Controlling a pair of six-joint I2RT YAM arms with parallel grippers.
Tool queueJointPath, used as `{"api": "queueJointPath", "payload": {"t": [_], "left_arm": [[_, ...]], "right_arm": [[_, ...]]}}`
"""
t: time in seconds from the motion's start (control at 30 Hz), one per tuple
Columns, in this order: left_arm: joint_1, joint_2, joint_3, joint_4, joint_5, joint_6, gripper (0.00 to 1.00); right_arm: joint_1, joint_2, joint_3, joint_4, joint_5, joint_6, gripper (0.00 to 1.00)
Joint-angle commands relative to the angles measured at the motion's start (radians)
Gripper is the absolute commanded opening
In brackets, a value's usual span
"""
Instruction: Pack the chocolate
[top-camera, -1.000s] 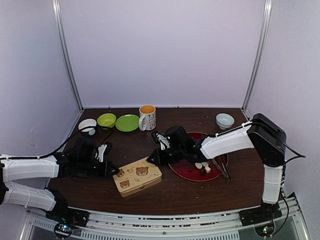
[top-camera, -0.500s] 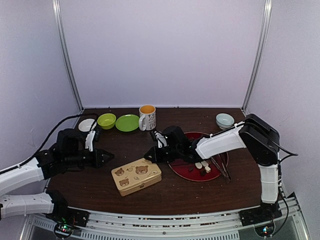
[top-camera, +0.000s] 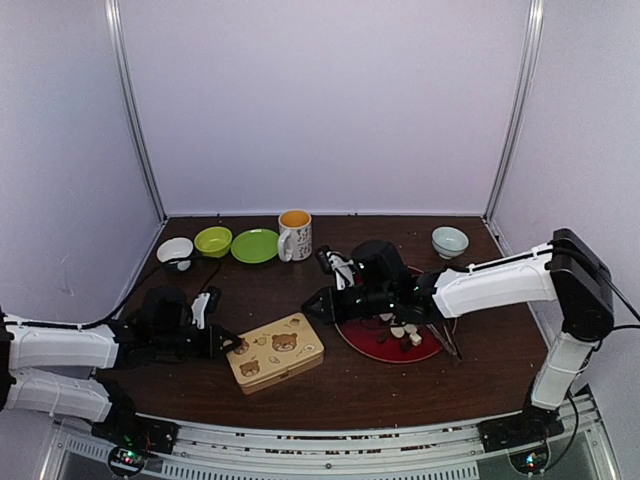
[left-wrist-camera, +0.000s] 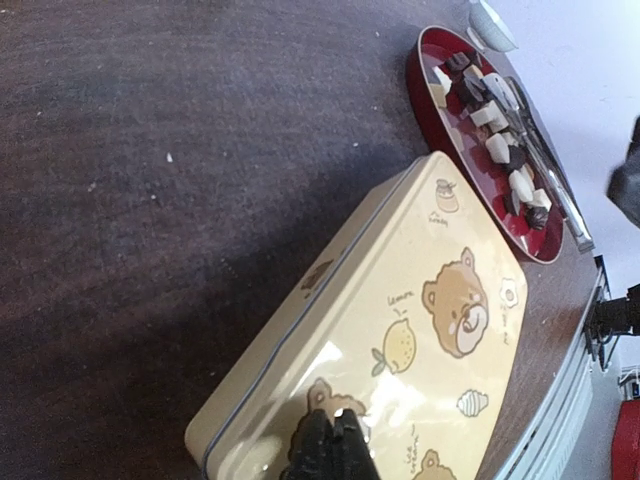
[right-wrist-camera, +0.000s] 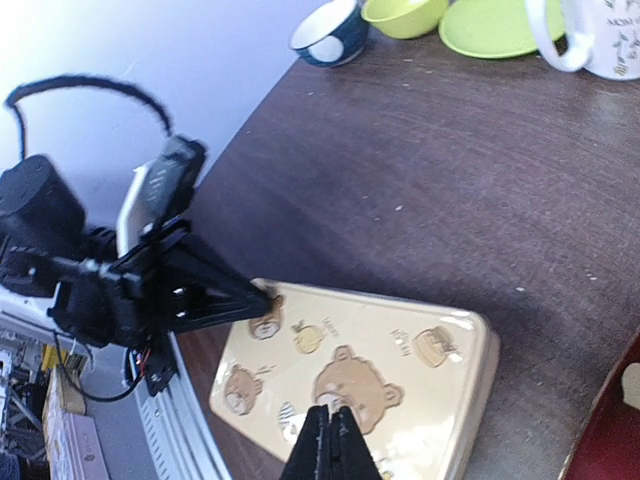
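Observation:
The chocolate (top-camera: 405, 334), several dark, tan and white pieces, lies on a red plate (top-camera: 352, 340); it also shows in the left wrist view (left-wrist-camera: 492, 110). A closed cream tin with bear pictures (top-camera: 274, 352) sits left of the plate. My left gripper (top-camera: 233, 343) is shut, its tip at the tin's left end, over the lid (left-wrist-camera: 420, 330) in its wrist view. My right gripper (top-camera: 312, 308) is shut and empty, well above the tin's right end (right-wrist-camera: 360, 370).
Thin dark tongs (top-camera: 443, 337) lie on the plate's right side. At the back stand a white mug (top-camera: 295, 235), a green plate (top-camera: 255, 246), a green bowl (top-camera: 213, 241), a dark bowl (top-camera: 175, 251) and a pale bowl (top-camera: 449, 241).
My left gripper swung away to the back left, then came back down to the tin's left end. My right arm shifted slightly right, its gripper rising away from the tin.

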Motion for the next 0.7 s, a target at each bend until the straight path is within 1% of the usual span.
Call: {"api": "queueJointPath", "payload": {"t": [0.0, 0.1, 0.13, 0.2, 0.3, 0.37, 0.43, 0.53, 0.67], "left_arm": [[-0.001, 0.068, -0.021, 0.028, -0.001, -0.013, 0.00], [-0.001, -0.034, -0.014, -0.050, -0.019, -0.004, 0.00], [-0.001, -0.067, 0.020, -0.075, -0.012, 0.003, 0.00], [-0.001, -0.122, 0.057, -0.133, 0.029, 0.021, 0.00], [-0.011, -0.158, 0.110, -0.218, 0.125, 0.051, 0.00], [-0.038, -0.177, 0.131, -0.283, 0.153, 0.065, 0.00], [-0.068, -0.201, 0.133, -0.319, 0.158, 0.065, 0.00], [-0.109, -0.225, 0.094, -0.299, 0.159, 0.026, 0.00], [-0.133, -0.200, -0.014, -0.193, 0.169, -0.030, 0.00]], "right_arm": [[0.052, -0.065, -0.063, -0.047, -0.005, -0.049, 0.00], [0.065, -0.036, -0.118, -0.010, 0.021, -0.022, 0.00], [0.064, -0.012, -0.132, 0.004, 0.028, -0.008, 0.00], [0.064, 0.050, -0.152, 0.036, 0.042, 0.018, 0.00], [0.065, 0.120, -0.178, 0.112, 0.036, 0.064, 0.00], [0.065, 0.132, -0.188, 0.153, 0.023, 0.085, 0.00], [0.065, 0.121, -0.191, 0.158, 0.027, 0.080, 0.00], [0.067, 0.082, -0.193, 0.144, 0.043, 0.056, 0.00], [0.065, 0.043, -0.187, 0.111, 0.057, 0.026, 0.00]]}}
